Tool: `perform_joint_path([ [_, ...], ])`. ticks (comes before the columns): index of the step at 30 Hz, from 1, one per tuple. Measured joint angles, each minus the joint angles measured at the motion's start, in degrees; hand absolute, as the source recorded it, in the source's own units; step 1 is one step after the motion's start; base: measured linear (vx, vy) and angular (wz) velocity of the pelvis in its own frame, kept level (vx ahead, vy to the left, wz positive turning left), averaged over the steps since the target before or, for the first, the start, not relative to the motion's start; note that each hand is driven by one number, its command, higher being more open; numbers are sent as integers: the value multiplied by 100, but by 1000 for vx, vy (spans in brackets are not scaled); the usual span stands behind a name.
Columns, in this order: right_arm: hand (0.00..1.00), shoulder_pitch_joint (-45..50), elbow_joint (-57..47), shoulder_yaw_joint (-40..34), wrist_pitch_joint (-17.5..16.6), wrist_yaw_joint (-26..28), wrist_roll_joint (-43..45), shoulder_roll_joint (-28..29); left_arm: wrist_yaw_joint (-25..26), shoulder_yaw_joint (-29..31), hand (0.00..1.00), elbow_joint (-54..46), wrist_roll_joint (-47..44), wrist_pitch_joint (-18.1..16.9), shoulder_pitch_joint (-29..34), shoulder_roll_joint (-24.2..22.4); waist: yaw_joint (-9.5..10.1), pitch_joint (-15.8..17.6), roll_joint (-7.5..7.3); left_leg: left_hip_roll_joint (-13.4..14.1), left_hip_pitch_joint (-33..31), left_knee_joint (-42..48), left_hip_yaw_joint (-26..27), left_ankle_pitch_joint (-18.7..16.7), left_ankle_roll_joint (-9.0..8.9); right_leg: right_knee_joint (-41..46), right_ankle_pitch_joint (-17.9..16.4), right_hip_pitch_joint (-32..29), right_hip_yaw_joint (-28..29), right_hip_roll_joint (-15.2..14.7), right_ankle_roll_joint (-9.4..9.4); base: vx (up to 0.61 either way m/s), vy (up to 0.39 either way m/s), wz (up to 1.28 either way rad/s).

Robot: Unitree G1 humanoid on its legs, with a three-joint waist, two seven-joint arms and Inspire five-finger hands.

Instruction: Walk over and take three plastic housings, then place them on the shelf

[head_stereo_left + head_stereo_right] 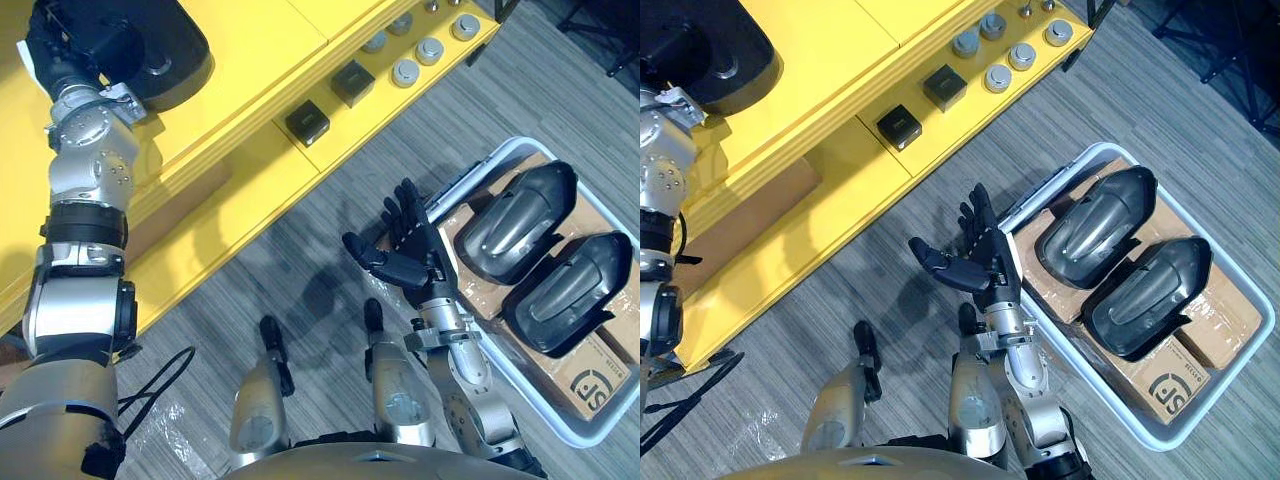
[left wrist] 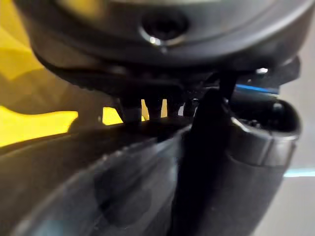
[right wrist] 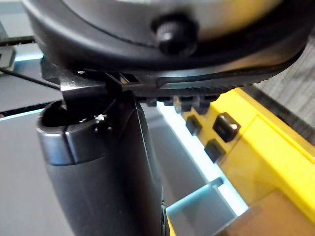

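A dark plastic housing (image 1: 150,45) lies on top of the yellow shelf (image 1: 250,60) at the far left. My left hand (image 1: 55,50) is raised to its end, and in the left wrist view the thumb (image 2: 206,147) lies against the housing's dark shell (image 2: 98,187). Two more housings (image 1: 515,220) (image 1: 1145,295) rest side by side on cardboard inside a white bin (image 1: 590,430) on the floor at the right. My right hand (image 1: 410,255) hovers open and holds nothing, fingers spread, just left of the bin's rim.
On the shelf's lower ledge stand two black blocks (image 1: 308,123) (image 1: 352,82) and several round silver weights (image 1: 430,50). Grey plank floor (image 1: 300,260) runs between the shelf and the bin. Dark chair legs (image 1: 600,30) stand at the far right.
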Motion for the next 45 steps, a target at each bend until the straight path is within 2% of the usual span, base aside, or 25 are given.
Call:
perform_joint_path([
  [12, 100, 11, 43, 23, -7, -19, 6, -74, -40, -3, 100, 291, -62, -11, -181, 1, -6, 2, -6, 0, 41, -35, -3, 58, 5, 55, 4, 12, -10, 0, 4, -7, 1, 0],
  [16, 100, 99, 61, 96, -15, -16, 1, -73, -72, -150, 100, 422, -57, -83, -172, 1, -2, -11, -25, -8, 354, -289, 10, 145, -18, -40, 6, 239, -28, 13, 5, 0, 0, 0],
  [19, 100, 91, 76, 133, -64, -6, -12, -69, 99, -153, 100, 377, 85, -391, -173, 1, -4, -27, -35, -23, 542, -446, 12, 181, -21, -159, 26, 414, -52, 14, 30, 2, 0, -1],
  [23, 100, -36, 104, 73, -285, 1, -15, -70, 286, -35, 100, 103, 688, -544, -133, 1, 19, -44, -41, -31, 751, -630, -75, 257, -18, -277, 36, 659, -192, 19, 42, 30, -3, 12],
  [25, 100, -289, 173, 34, -393, 60, -20, -72, 241, 150, 100, -349, 872, -750, 319, -11, 34, -95, -45, -32, 911, -693, -149, 258, -19, -424, 37, 925, -299, 21, 42, 37, -11, 19],
  [27, 100, -421, 358, -8, -482, 138, -30, -78, 149, 395, 100, -867, 991, -1052, 1069, -273, 123, -421, -39, -28, 914, -710, -269, 257, -19, -570, 35, 1068, -460, 26, 43, 54, -18, 32],
  [29, 100, -458, 520, -118, -522, 145, -40, -88, 74, 719, 100, -1620, 1099, -1302, 1975, -752, 251, -711, -48, -22, 946, -737, -468, 257, -20, -675, 33, 1277, -704, 44, 39, 81, -29, 45],
  [34, 100, -598, 742, -421, -518, 125, -45, -89, -25, 1403, 100, -3682, 1100, -1680, 4200, -2016, 679, -1095, -58, -61, 1155, -847, -864, 272, -45, -689, -30, 1693, -1219, 29, -31, 24, -7, 43],
  [38, 100, -807, 960, -601, -381, 209, -51, -86, -581, 1546, 100, -4995, 1299, -1719, 5936, -2664, 960, -1411, -48, -168, 1232, -962, -1152, 344, -64, -606, -248, 1906, -1580, -69, -33, -54, -10, 45],
  [40, 100, -901, 1065, -685, -278, 352, -37, -90, -868, 1558, 100, -5286, 1548, -1757, 6366, -2853, 1031, -1506, -10, -181, 1236, -1049, -1230, 373, -77, -585, -319, 1905, -1656, -80, -44, -96, -20, 30],
  [41, 100, -998, 1196, -765, -160, 493, -15, -93, -1199, 1530, 100, -5498, 1696, -1782, 6641, -3017, 1103, -1586, 33, -176, 1241, -1126, -1244, 443, -62, -570, -327, 1905, -1703, -80, -32, -103, -19, 24],
  [45, 100, -1275, 1388, -844, 56, 793, -8, -100, -1859, 1407, 100, -5568, 1734, -1804, 6932, -3147, 1130, -1668, 97, -173, 1222, -1153, -1249, 536, -58, -540, -334, 1886, -1737, -92, -16, -103, -4, 9],
])
